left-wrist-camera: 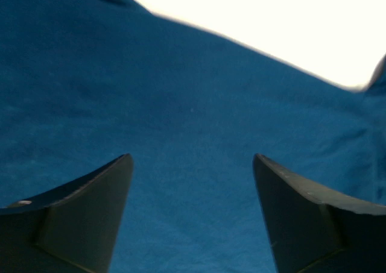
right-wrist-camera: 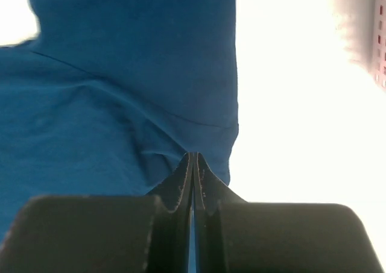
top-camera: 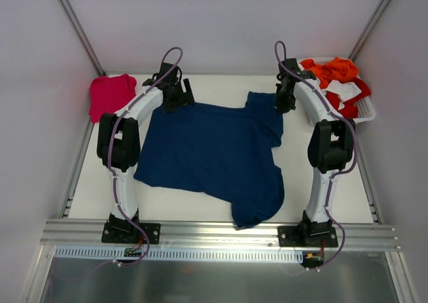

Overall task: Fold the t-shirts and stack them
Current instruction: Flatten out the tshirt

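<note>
Two arms reach across navy t-shirt [top-camera: 207,149]: left end effector [left-wrist-camera: 192,157] wide; right end effector [right-wrist-camera: 193,155] shut and empty above it.

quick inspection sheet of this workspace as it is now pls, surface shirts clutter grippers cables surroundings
surface: white table, middle covered by cloth
job's things: navy t-shirt spread out, unfolded; pinkish-red t-shirt in a compact pile at the far left corner
clutter: white basket at far right, holding orange and red clothes
grippers: left gripper open over the navy t-shirt; right gripper shut, empty above the navy t-shirt's edge
cables: purple cables along both arms, off the cloth
surroundings: white walls; metal rail at near edge
</note>
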Tool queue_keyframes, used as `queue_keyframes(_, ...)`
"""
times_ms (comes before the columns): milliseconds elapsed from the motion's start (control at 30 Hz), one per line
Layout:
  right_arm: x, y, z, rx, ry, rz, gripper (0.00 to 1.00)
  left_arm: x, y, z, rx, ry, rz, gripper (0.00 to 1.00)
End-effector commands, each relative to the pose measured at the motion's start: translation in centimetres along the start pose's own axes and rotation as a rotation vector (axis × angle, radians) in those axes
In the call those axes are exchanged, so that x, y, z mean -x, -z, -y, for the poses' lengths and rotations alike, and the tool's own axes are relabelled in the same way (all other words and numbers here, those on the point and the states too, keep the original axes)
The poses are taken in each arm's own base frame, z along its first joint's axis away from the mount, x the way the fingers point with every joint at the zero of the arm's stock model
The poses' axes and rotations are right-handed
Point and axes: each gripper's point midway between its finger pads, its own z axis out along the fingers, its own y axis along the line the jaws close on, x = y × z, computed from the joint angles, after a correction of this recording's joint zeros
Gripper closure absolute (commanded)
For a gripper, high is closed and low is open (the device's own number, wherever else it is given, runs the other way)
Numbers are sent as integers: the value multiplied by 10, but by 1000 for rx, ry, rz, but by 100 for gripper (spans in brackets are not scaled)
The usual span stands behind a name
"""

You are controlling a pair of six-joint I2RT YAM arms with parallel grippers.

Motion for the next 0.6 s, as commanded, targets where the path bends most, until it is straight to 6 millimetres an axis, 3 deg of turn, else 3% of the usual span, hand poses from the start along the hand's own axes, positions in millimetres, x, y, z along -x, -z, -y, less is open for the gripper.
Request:
queue_keyframes(0,-14,-7,10,-54,19,-39,99,-1,17,2,6,-36,23,21)
queue_keyframes(67,-22,-19,9,-59,15,-72,100,-3,19,-1,24,-41,30,34)
queue_keyframes(167,-32,-34,7,-62,11,-116,99,-9,22,-5,37,-47,28,36)
queue_keyframes(200,-34,-37,5,-59,8,-125,99,-13,24,-6,40,-50,24,45)
queue_keyframes(233,-37,-44,4,-58,7,-141,99,-15,26,-5,36,-49,26,61)
queue_keyframes(267,-38,-47,4,-59,6,-146,99,-17,25,-10,68,-51,37,88)
queue_keyframes(300,-39,-49,2,-59,6,-152,99,-16,28,-9,69,-50,47,100)
queue_keyframes(567,-45,-69,-4,-76,-1,-198,99,-20,18,-12,99,-74,39,100)
